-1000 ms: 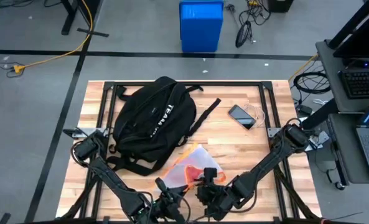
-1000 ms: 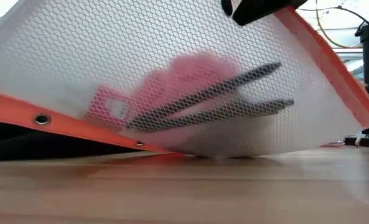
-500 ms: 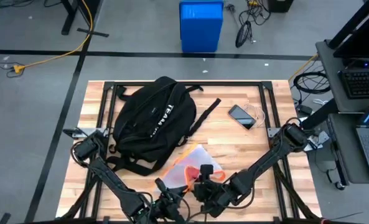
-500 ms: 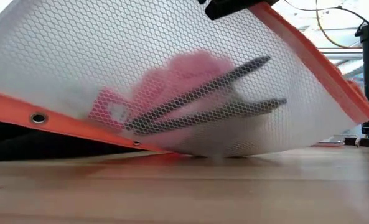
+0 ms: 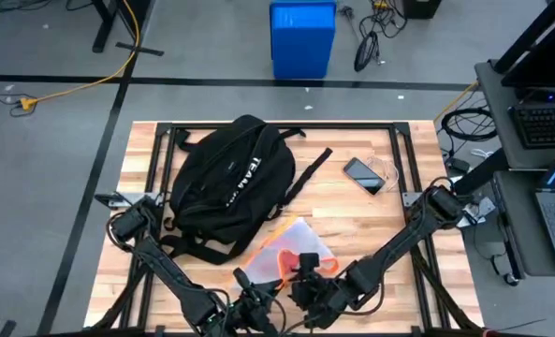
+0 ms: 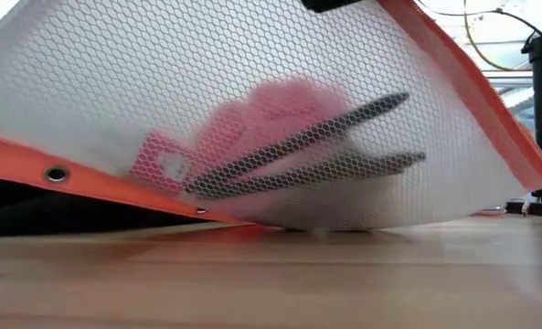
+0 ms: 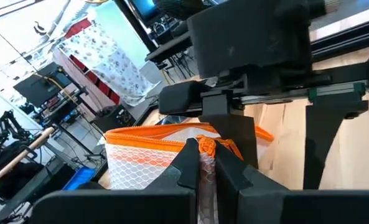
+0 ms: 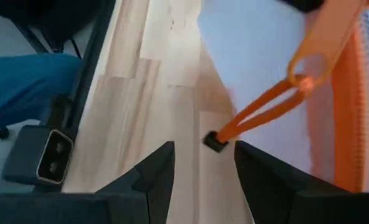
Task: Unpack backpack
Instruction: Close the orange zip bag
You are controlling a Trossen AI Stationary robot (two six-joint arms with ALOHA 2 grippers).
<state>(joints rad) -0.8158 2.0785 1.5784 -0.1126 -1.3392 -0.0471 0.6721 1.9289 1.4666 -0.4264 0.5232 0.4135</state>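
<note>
The black backpack (image 5: 230, 178) lies on the table's far left part. Near the front edge is a white mesh pouch (image 5: 294, 245) with orange trim. It fills the low view, tilted up, its lower edge (image 6: 289, 227) on the wood, with a pink thing (image 6: 271, 114) and dark pens (image 6: 334, 151) inside. My left gripper (image 5: 263, 281) is shut on the pouch's near corner. My right gripper (image 5: 307, 267) stands open at the pouch's near edge. The black tip (image 8: 214, 142) of the orange zipper pull (image 8: 265, 106) hangs just ahead of its fingers, untouched. My left gripper pinches the pouch's orange-trimmed edge (image 7: 204, 147) between its two fingers, at the near corner. The pouch (image 7: 150, 155) rises tilted from the hold, and its lower edge lies on the table.
A phone with a thin cable (image 5: 363, 175) lies at the far right of the table. One backpack strap (image 5: 311, 172) trails toward it. A blue bin (image 5: 302, 37) stands on the floor beyond the table. Bare wood (image 5: 371, 220) lies right of the pouch.
My right gripper has gone a little toward the table's left edge, along the pouch's near edge. The pouch stays tilted with its lower edge on the table.
</note>
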